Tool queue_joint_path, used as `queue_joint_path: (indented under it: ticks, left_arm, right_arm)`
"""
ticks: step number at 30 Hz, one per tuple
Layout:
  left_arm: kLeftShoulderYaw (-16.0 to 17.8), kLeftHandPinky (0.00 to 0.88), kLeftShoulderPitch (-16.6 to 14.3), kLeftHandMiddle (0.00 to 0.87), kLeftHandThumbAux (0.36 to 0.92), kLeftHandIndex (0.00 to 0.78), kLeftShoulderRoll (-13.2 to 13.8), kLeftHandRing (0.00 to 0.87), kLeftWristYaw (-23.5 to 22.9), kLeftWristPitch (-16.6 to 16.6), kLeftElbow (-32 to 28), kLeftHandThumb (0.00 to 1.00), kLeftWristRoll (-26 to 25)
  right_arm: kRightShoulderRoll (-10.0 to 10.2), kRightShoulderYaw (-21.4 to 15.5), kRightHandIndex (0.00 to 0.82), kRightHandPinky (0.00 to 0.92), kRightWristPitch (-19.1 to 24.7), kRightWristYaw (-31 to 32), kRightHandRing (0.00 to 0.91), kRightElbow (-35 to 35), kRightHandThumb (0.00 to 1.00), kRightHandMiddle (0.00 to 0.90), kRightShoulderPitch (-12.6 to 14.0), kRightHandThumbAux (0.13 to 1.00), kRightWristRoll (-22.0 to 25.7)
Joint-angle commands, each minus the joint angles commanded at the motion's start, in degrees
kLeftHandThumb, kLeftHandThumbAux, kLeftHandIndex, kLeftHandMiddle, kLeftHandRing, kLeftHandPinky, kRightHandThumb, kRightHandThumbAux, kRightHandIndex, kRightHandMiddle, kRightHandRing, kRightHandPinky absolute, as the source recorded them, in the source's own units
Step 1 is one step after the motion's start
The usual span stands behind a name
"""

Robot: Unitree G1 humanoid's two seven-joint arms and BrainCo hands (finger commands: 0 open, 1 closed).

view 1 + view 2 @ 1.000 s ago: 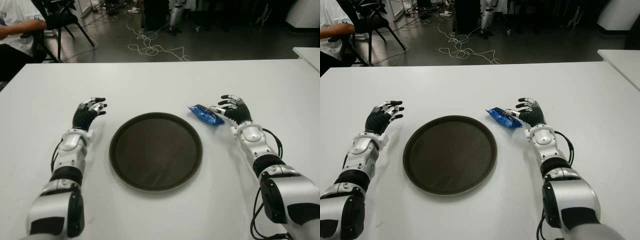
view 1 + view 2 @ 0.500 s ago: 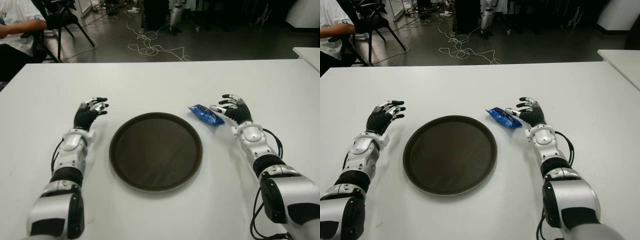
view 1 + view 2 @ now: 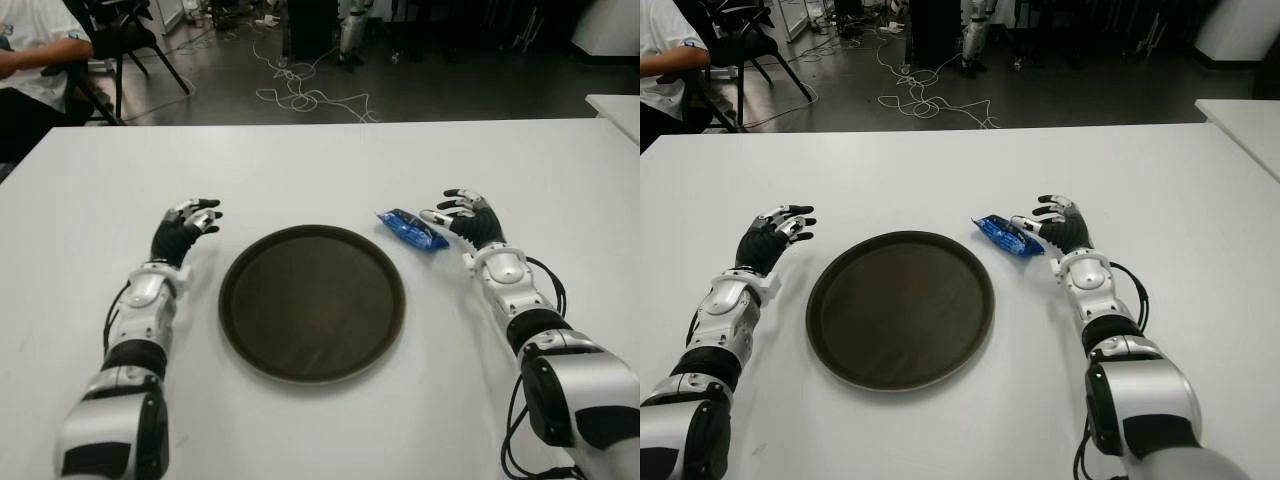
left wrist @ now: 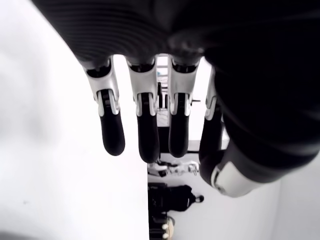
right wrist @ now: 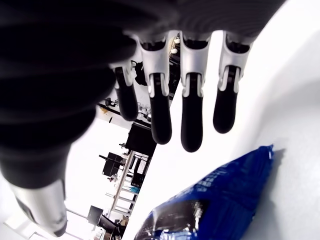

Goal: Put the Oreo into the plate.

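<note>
Person (image 3: pixel 30 60) seated beyond tabletop's (image 3: pixel 330 160) far left corner. Left hand (image 3: pixel 180 228) just left of plate (image 3: pixel 312 302), fingers (image 4: pixel 112 132) spread loosely, holding nothing. Round dark plate at tabletop centre, toward near edge. Blue Oreo packet (image 3: pixel 411 229) flat on tabletop just off plate's far right rim. Right hand (image 3: pixel 465 218) just right of Oreo, fingers (image 5: pixel 192 127) extended and apart over it, not gripping.

Bare table (image 3: pixel 330 165) btwn Oreo pack (image 3: pixel 411 229) & plate (image 3: pixel 312 302); nothing blocking.
</note>
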Motion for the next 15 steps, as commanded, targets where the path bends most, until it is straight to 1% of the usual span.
queue_joint_path:
  ticks: [3, 8, 15]
  left_arm:
    - [-0.11, 0.298, 0.02, 0.28, 0.725, 0.398, -0.04, 0.268, 0.33, -0.18, 0.03, 0.675, 0.24]
    - [-0.33, 0.296, -0.45, 0.276, 0.725, 0.398, 0.23, 0.266, 2.1, 0.63, 0.58, 0.674, 0.99]
    - [-0.46, 0.294, -0.86, 0.265, 0.724, 0.398, 0.56, 0.262, 3.41, 1.48, 1.08, 0.676, 1.25]
  right_arm:
    - [-0.05, 0.04, 0.281, 0.374, -0.07, 0.0, 0.397, 0.03, 0.0, 0.374, 0.04, 0.715, -0.04]
    - [-0.05, -0.11, 0.291, 0.377, 0.17, 0.18, 0.399, 0.1, 0.0, 0.377, -0.03, 0.73, 0.09]
    - [0.12, -0.27, 0.296, 0.385, 0.23, 0.06, 0.4, 0.11, 0.0, 0.382, -0.04, 0.749, 0.23]
